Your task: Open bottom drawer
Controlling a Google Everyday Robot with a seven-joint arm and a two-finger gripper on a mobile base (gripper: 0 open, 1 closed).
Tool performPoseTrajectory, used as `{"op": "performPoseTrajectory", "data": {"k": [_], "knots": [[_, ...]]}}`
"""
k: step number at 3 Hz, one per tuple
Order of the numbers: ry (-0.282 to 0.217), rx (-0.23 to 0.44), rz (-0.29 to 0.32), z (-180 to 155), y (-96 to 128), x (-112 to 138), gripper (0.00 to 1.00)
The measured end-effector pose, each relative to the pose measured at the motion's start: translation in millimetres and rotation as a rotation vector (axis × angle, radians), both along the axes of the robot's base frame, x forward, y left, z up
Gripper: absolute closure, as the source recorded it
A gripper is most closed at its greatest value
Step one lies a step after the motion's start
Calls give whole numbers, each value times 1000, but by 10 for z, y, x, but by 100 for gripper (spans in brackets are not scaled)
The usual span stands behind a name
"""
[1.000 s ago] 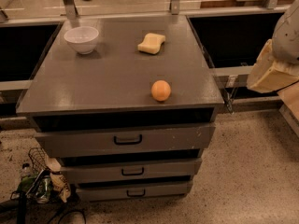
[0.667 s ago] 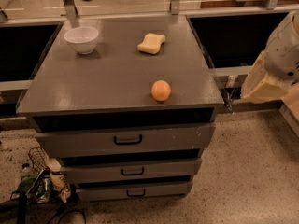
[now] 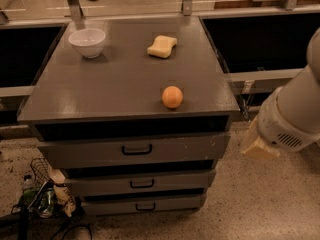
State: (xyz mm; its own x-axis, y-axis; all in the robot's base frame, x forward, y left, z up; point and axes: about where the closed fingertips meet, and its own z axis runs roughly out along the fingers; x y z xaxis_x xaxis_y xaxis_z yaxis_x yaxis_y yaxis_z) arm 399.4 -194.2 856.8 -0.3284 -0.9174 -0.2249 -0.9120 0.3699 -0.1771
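My end effector [image 3: 257, 146] hangs off the right side of the cabinet, well apart from it and about level with the top drawer [image 3: 135, 150]. Whether it is wide or narrow I cannot tell, since only its cream outer side shows at the end of my white arm [image 3: 295, 116]. I judge it sits out there to stay off the counter [image 3: 100, 91] edge while I get low.

The bottom drawer [image 3: 145, 204] is the lowest and thinnest of the three grey fronts, just above the floor, shut and flush. Its small black handle [image 3: 145, 206] sits at mid-front, directly below the handle of the middle drawer [image 3: 141, 183]. That loop is the only thing to pull, so I need to drop well down and swing left to face it squarely.

An orange [image 3: 172, 97] rests near the counter's front edge. A jolt could roll it off, so the pull should be gentle. The sponge [image 3: 162, 46] and bowl [image 3: 87, 42] sit farther back, out of my way.
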Motion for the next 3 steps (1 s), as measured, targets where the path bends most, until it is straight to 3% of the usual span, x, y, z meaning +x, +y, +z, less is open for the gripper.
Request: {"op": "performPoseTrajectory", "data": {"k": [1,2,3], "knots": [[44,-1,-24,-434,25,-47,100],[158,-39,-26,-1262,78,-128,100],[233,-97,-17,-1823,47,-210,100]]}}
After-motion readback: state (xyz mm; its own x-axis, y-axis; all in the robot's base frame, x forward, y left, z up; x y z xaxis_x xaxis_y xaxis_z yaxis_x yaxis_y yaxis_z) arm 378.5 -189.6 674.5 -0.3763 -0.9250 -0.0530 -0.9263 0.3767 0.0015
